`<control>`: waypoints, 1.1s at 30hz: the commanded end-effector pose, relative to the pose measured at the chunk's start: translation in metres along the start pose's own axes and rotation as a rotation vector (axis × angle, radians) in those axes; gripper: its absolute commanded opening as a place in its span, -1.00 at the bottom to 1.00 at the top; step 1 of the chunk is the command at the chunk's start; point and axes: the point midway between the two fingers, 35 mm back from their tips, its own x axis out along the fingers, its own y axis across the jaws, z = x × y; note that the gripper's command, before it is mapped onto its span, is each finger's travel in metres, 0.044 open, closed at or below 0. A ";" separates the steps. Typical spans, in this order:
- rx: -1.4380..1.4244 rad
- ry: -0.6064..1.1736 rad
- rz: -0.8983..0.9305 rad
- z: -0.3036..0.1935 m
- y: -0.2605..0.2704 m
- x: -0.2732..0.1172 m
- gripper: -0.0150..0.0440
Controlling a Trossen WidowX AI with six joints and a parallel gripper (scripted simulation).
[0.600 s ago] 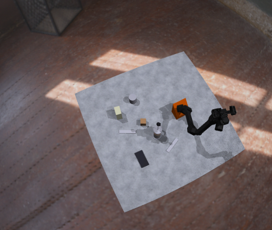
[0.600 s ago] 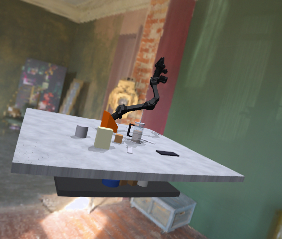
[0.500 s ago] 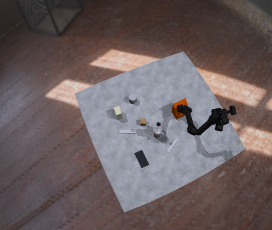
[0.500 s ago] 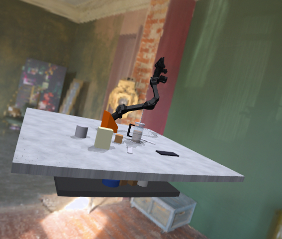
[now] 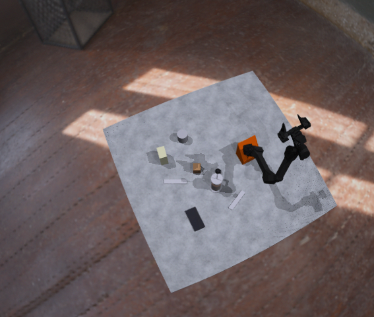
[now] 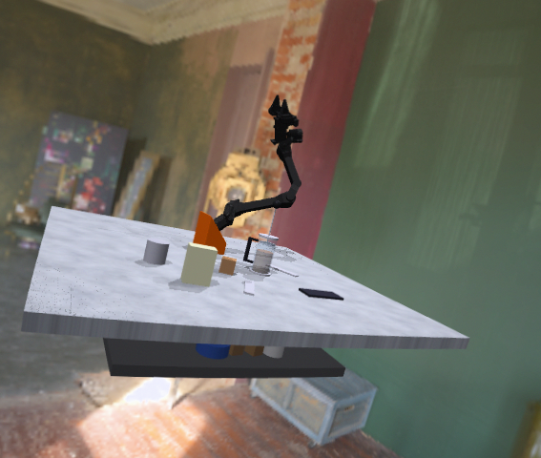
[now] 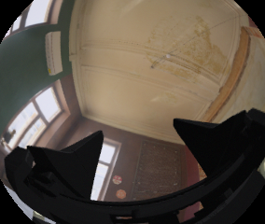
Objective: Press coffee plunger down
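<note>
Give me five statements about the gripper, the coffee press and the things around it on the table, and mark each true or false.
1. The gripper is open and holds nothing. True.
2. The gripper is clamped on the plunger knob. False: it is raised high, pointing up, far from the coffee press.
3. The coffee press stands upright on the table. True.
4. The wrist view shows the press between the fingers. False: it shows only ceiling and windows.
5. The black flat slab lies on top of the orange block. False: it lies flat on the table, apart from it.
</note>
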 end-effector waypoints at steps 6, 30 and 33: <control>0.187 0.298 0.383 -0.120 0.091 0.027 1.00; 0.865 0.801 1.722 -0.191 0.388 -0.165 1.00; 0.894 0.816 1.753 -0.187 0.394 -0.171 1.00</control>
